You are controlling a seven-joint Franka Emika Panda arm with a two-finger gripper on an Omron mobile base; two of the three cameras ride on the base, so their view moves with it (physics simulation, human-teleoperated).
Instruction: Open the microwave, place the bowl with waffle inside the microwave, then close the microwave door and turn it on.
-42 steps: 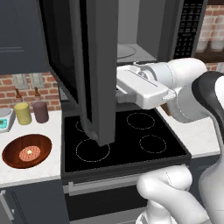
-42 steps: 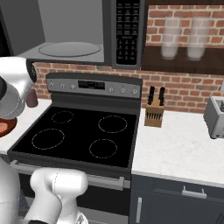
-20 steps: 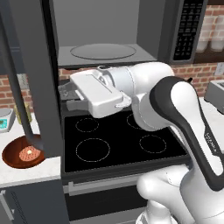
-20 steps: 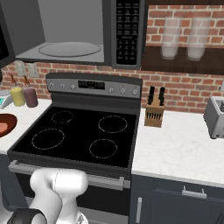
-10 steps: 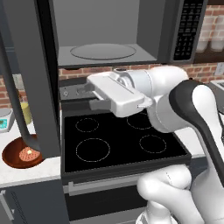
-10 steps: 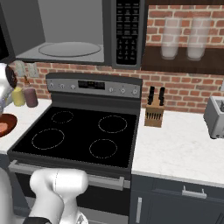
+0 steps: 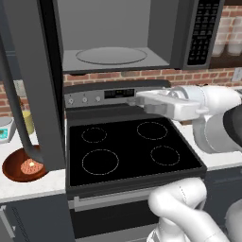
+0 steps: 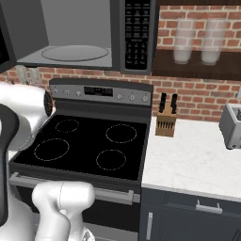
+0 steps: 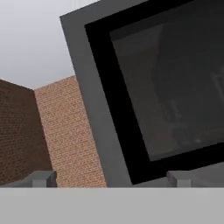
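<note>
**No readable text anywhere**

You will find nothing here that you can read. The microwave (image 8: 80, 35) carries a button panel (image 8: 137, 33) on its right side, and in both base views its keys show as rows of small pale marks, too small and blurred to make out as letters or digits. The stove (image 7: 127, 146) has a dark display strip (image 7: 119, 93) on its back panel between the knobs; faint light specks sit in it, but you cannot tell any figure from them. No brand name, label or sign is legible.
</note>
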